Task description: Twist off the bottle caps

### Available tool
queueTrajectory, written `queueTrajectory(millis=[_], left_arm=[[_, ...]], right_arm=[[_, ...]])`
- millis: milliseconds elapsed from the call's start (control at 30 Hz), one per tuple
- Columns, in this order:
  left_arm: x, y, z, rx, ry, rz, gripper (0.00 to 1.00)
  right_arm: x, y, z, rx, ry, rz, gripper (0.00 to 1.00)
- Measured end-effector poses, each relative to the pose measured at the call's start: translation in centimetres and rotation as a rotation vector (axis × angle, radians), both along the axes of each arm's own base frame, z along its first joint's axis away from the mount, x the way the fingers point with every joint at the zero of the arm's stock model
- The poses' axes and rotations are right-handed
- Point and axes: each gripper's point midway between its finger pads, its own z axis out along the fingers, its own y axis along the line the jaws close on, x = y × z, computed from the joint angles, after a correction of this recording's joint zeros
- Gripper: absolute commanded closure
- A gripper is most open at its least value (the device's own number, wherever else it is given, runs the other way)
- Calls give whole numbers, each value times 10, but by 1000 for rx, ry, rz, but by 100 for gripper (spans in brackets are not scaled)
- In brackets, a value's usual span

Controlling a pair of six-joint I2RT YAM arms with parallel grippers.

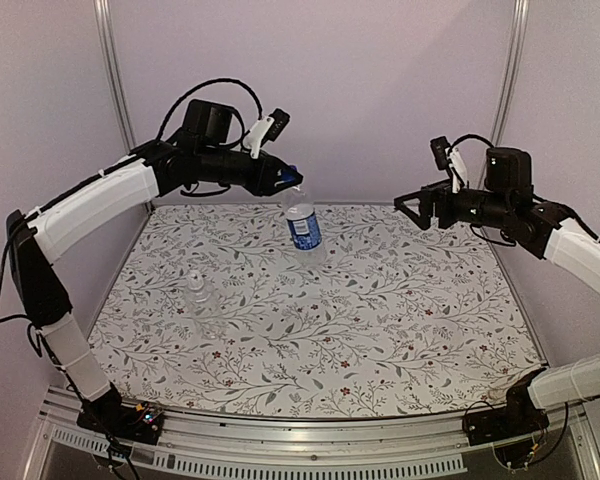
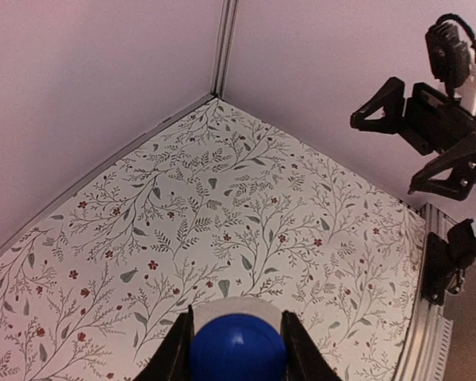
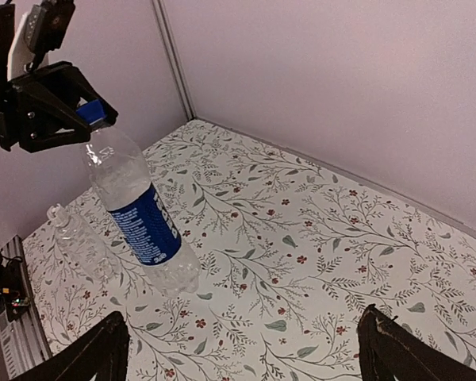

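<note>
Top view: left gripper was pinching the blue cap on the labelled bottle, which hung above the far middle of the table. The short clear bottle stood nearer and further left, apart from both arms. Right gripper hung above the far right of the table, spread wide, holding nothing. Left wrist: blue cap sat between the two fingers, one against each side. Right wrist: its own fingers were wide apart, with only table between them. Labelled bottle was on the left, cap in the left gripper. Short clear bottle was just past it, pale cap on.
</note>
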Motion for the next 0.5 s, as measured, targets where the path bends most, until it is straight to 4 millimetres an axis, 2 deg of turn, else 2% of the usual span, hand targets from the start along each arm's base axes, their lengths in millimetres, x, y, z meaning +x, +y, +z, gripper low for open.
queueTrajectory(millis=[167, 267, 367, 500], left_arm=[[-30, -10, 0, -58, 36, -62, 88], [-45, -16, 8, -109, 52, -95, 88], [-59, -26, 21, -154, 44, -125, 89], [-76, -39, 33, -196, 34, -166, 89]], right_arm=[[-33, 54, -8, -16, -18, 239, 1], [-52, 82, -16, -29, -24, 359, 1], [-64, 101, -24, -35, -25, 435, 1], [-67, 120, -40, -48, -7, 491, 3]])
